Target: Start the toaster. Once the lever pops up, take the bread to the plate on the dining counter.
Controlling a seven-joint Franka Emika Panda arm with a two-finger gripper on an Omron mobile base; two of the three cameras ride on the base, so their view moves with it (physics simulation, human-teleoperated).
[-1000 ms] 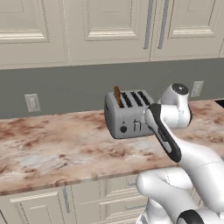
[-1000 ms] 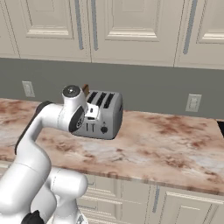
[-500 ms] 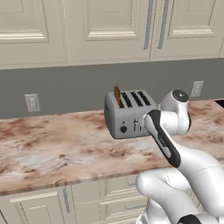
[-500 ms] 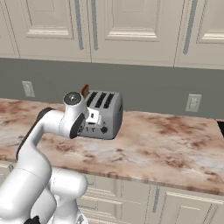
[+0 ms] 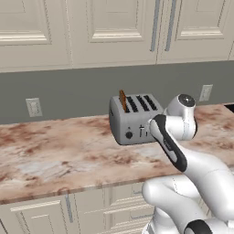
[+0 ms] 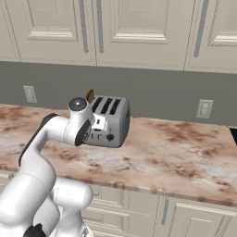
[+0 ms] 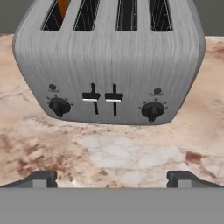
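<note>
The silver toaster (image 5: pixel 135 119) (image 6: pixel 112 121) (image 7: pixel 109 61) stands on the marble worktop near the wall. The bread (image 5: pixel 122 100) (image 6: pixel 90 96) (image 7: pixel 64 6) sticks up from its leftmost slot. In the hand view my gripper (image 7: pixel 112 179) is open, low over the worktop a short way in front of the toaster, touching nothing. It faces the two thin black levers (image 7: pixel 102 97), which sit side by side at the same height between the two knobs. The plate and the dining counter are out of view.
The marble worktop (image 5: pixel 55 155) (image 6: pixel 185 152) runs left and right of the toaster, with cream cabinets below and above. Wall outlets (image 5: pixel 33 107) (image 6: pixel 203 109) sit on the grey backsplash. My own forearm (image 5: pixel 169 144) crosses in front of the toaster's right side.
My arm has sunk slightly in front of the toaster. The toaster and the bread have stayed put, and the jaws remain open.
</note>
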